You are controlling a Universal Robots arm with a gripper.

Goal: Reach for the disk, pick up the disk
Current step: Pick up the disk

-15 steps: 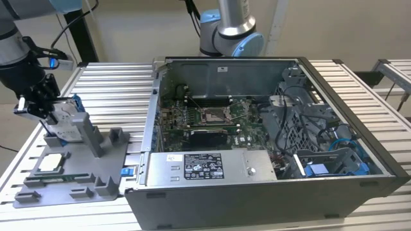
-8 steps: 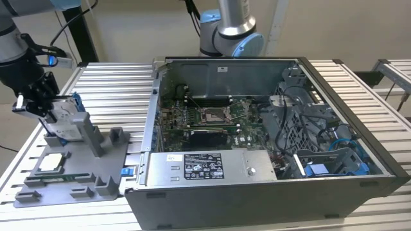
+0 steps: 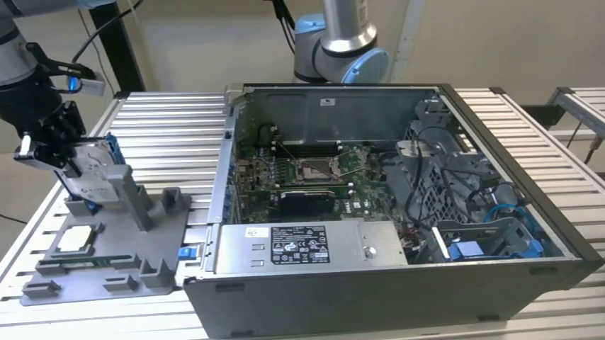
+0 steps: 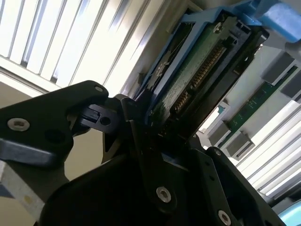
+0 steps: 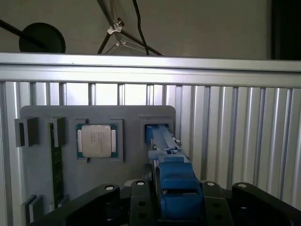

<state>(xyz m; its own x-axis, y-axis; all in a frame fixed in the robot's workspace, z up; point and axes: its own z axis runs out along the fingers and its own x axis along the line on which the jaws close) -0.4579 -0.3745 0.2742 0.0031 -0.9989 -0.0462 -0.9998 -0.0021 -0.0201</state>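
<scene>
The disk (image 3: 92, 161) stands on edge in a slot of the grey fixture plate (image 3: 104, 262). It is near the worktop's (image 3: 170, 120) edge at the exterior view's left, well apart from the computer case (image 3: 378, 177). The hand (image 5: 174, 197) looks closed on the disk's upper end, with the blue rail between its fingers. We judge the lift should run straight along the slot, grip kept square, so the disk doesn't bind against the plate's posts.

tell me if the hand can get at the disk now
Probably yes: the hand is right at the disk, which stands on edge in the grey holder, with nothing between them.
</scene>
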